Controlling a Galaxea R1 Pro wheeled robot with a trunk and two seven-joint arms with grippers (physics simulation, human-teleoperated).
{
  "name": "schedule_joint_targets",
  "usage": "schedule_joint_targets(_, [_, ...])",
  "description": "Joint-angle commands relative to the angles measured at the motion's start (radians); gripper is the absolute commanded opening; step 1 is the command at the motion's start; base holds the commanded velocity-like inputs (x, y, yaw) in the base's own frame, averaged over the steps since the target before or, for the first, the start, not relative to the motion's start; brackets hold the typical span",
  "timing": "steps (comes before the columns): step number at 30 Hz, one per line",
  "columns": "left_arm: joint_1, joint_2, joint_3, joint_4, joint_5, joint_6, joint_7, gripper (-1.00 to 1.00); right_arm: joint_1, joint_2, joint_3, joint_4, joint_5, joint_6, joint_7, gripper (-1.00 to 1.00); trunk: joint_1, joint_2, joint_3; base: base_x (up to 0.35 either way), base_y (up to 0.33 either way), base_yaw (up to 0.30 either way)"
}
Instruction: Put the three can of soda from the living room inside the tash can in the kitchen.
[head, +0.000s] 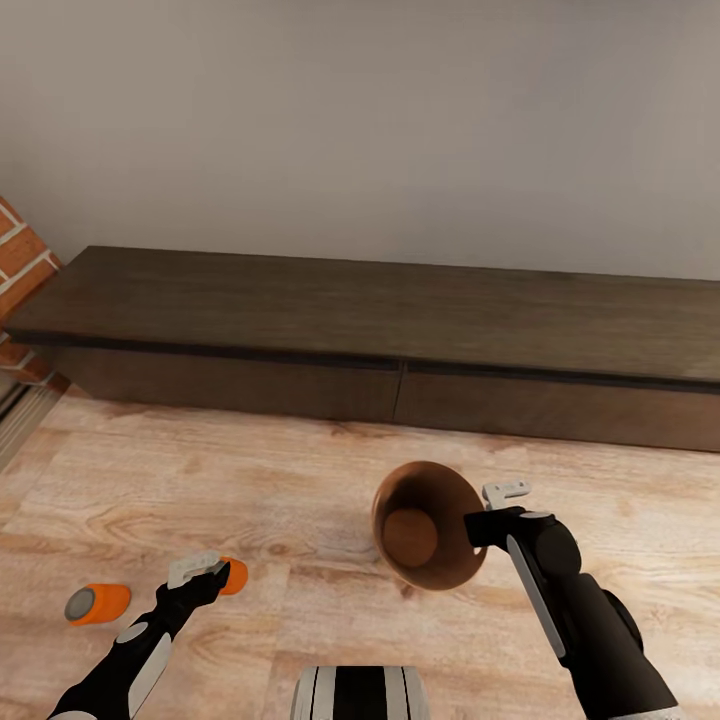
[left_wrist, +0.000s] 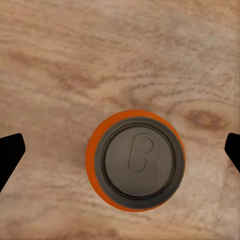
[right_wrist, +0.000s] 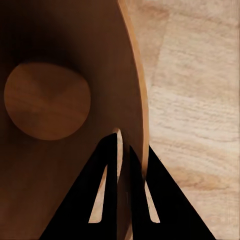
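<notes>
The tash can is held off the wood floor in front of the long dark cabinet. It is tilted, so its mouth turns toward the robot and its round bottom is seen inside; its long axis is close to upright. The right gripper is clamped on its rim, at the side away from the brick chimney. In the right wrist view one finger is inside the wall and the other outside, pressed together on it.

One orange can stands upright on the floor, to the chimney side of the tash can and nearer to the robot, its grey top facing up. The left gripper hangs just above it with its fingers wide apart, one at each side, not touching it.

A second orange can stands upright, farther toward the chimney side, its grey top facing up.
</notes>
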Motion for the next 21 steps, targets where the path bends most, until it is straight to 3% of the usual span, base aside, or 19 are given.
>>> schedule_joint_targets(1, [0.000,0.000,0.000,0.000,0.000,0.000,0.000,1.00,-0.001,0.000,-0.001,0.000,-0.017,0.000,0.006,-1.00,0.000,0.000,0.000,0.000,0.000,0.000])
schedule_joint_targets(21, [0.000,0.000,0.000,0.000,0.000,0.000,0.000,1.00,-0.039,0.000,-0.003,-0.036,-0.017,-0.002,0.006,-1.00,0.000,0.000,0.000,0.000,0.000,0.000])
